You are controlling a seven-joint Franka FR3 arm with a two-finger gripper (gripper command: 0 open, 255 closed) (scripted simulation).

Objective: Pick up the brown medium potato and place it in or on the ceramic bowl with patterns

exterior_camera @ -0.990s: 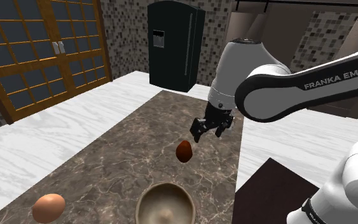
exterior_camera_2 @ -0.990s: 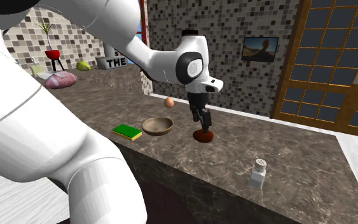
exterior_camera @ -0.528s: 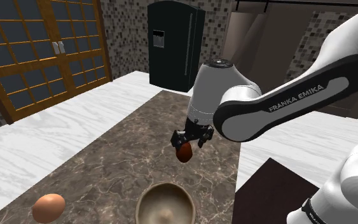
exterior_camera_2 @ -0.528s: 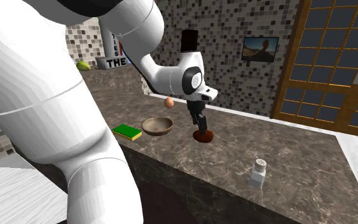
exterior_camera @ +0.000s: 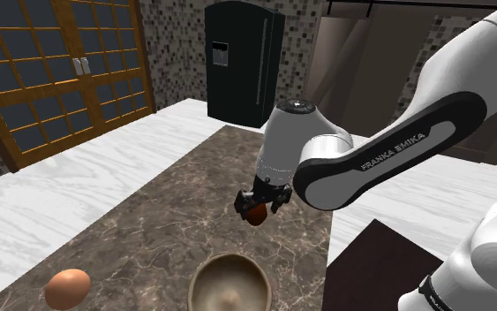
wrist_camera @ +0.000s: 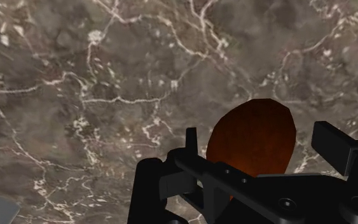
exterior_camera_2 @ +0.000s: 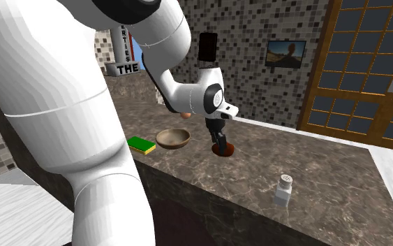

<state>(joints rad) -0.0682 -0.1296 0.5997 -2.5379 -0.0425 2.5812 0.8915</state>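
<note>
Black claw (exterior_camera: 256, 204) open wide, astride reddish-brown oval potato (wrist_camera: 254, 137).
Potato lying on dark marbled stone worktop (exterior_camera: 162, 221), between the spread fingers with gaps either side, near dull brown round bowl (exterior_camera: 229, 258).

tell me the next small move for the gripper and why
Probably close the fingers. The gripper is open and down at the brown potato, which lies on the marble counter between the fingers. In the wrist view neither seems to press on it, so it isn't held. Lifting toward the bowl comes after.
</note>
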